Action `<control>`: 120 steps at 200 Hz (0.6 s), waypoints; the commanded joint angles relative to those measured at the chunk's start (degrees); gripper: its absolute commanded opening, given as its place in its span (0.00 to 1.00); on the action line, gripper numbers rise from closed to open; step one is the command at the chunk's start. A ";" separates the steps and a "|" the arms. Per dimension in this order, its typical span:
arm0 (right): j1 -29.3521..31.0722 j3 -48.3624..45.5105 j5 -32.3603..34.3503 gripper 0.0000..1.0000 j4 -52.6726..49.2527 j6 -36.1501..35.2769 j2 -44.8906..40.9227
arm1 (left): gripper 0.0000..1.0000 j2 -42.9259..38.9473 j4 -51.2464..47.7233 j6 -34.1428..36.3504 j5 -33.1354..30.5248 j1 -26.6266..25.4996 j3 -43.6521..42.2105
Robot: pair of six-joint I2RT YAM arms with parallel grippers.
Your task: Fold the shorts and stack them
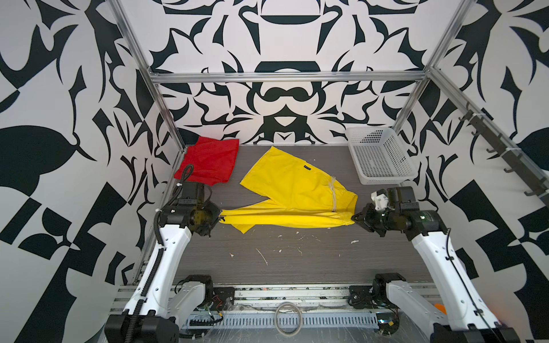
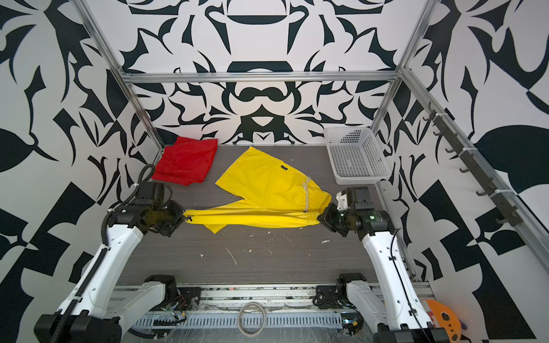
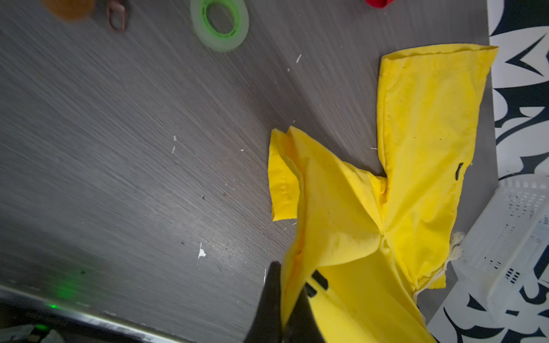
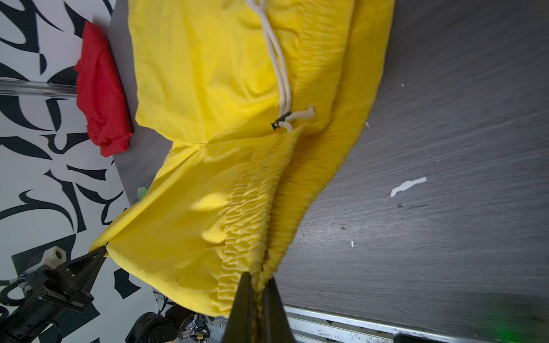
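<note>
I pinch the yellow shorts (image 1: 292, 184) taut between left hand (image 1: 220, 217) and right hand (image 1: 354, 219); pulling wider could slip thin fabric out.

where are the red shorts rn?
In both top views the red shorts lie in the far-left corner of the table, left of the yellow shorts and apart from them, opposite the white basket in the far-right corner.
</note>
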 commanded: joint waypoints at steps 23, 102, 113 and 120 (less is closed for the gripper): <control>-0.37 11.00 3.01 0.00 -9.54 -5.19 0.90 | 0.00 1.33 -10.29 9.33 -11.68 0.54 12.13; -0.44 17.06 1.53 0.00 -11.90 -5.16 3.74 | 0.00 11.37 -8.32 21.27 -13.29 0.41 30.70; -0.38 16.85 1.67 0.00 -12.49 -5.04 4.95 | 0.00 13.26 -7.04 22.34 -12.86 0.30 32.30; -0.45 16.93 1.63 0.00 -12.90 -5.17 6.15 | 0.00 14.61 -6.34 23.07 -12.55 0.13 33.35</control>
